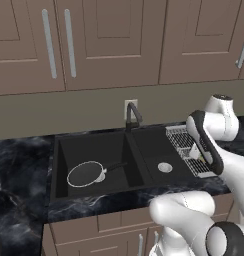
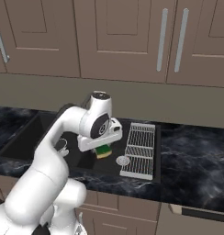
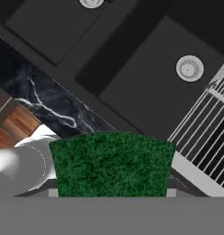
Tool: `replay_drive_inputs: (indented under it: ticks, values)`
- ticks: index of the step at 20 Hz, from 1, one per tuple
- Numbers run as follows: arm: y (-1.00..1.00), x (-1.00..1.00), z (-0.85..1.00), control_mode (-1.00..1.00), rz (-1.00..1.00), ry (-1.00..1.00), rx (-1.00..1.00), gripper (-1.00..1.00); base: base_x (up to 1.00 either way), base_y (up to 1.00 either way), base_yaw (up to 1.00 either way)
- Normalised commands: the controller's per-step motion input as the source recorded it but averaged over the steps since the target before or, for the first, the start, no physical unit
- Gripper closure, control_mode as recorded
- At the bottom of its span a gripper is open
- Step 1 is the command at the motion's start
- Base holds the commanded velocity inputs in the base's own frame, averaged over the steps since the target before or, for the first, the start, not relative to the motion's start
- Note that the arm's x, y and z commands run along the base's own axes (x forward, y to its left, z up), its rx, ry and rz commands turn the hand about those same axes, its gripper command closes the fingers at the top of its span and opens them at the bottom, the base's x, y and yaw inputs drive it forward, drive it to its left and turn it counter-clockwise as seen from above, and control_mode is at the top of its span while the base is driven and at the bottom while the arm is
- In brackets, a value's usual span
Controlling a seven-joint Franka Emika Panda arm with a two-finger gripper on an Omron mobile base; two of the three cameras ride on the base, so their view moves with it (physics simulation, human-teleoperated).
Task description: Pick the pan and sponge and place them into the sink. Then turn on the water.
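While the pan (image 1: 87, 174) lies flat in the left basin of the sink (image 1: 64, 150) — handle pointing right toward the divider — the gripper (image 2: 103, 146) clamps the sponge (image 2: 103, 151), held above the right basin, green face crosswise in the hand view, beside the wire rack (image 2: 140, 149).

Base views flank arm, share sink (image 1: 101, 150); hand view close above right basin.

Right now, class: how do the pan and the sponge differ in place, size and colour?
The pan lies in the sink's left bowl; the sponge is held by the hand above the right bowl. The pan is larger, round and dark with a light rim; the sponge is small, green over yellow.
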Motion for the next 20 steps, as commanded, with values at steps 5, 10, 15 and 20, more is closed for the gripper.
replay_drive_inputs:
  ticks: [5,10,15,20]
  values:
    - [1.00,0.23,0.00,-1.00,0.26,0.06,0.00,1.00,0.00,0.00,0.00]
    - [1.00,0.37,0.00,-1.00,0.23,0.00,-0.02,1.00,0.00,0.00,0.00]
    - [1.00,0.39,0.00,-1.00,0.20,0.00,-0.01,1.00,0.00,0.00,0.00]
    - [1.00,0.18,-0.26,-1.00,0.18,0.00,0.00,1.00,0.00,0.00,0.00]
